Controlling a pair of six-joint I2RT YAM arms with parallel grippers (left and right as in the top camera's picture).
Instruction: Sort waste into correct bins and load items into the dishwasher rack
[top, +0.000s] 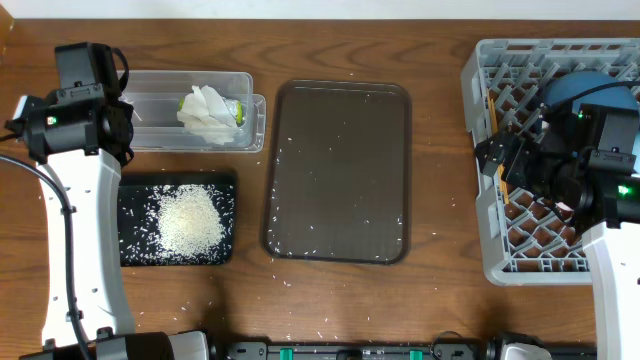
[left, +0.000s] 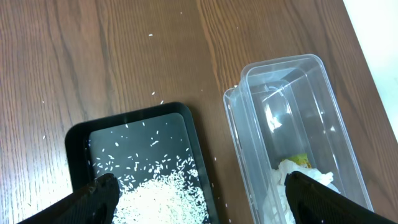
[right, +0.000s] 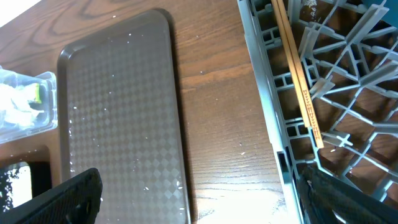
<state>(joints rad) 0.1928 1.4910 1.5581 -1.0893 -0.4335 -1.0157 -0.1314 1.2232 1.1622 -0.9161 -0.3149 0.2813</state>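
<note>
Left pincer (left: 199, 208) stands apart and empty above the rice (left: 161, 202) on the black tray (left: 78, 140). The clear tub (left: 323, 112) just beside it holds the tissue (left: 298, 180). Right pincer (right: 205, 205), also apart, hovers over the left edge of the rack (right: 273, 124), where the chopsticks (right: 297, 81) lie.

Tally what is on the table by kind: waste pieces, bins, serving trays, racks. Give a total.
Waste pieces: 3 (rice heap, tissue, wrapper)
Bins: 2 (clear tub, black tray)
Serving trays: 1 (brown tray)
Racks: 1 (grey rack)
Total: 7
</note>
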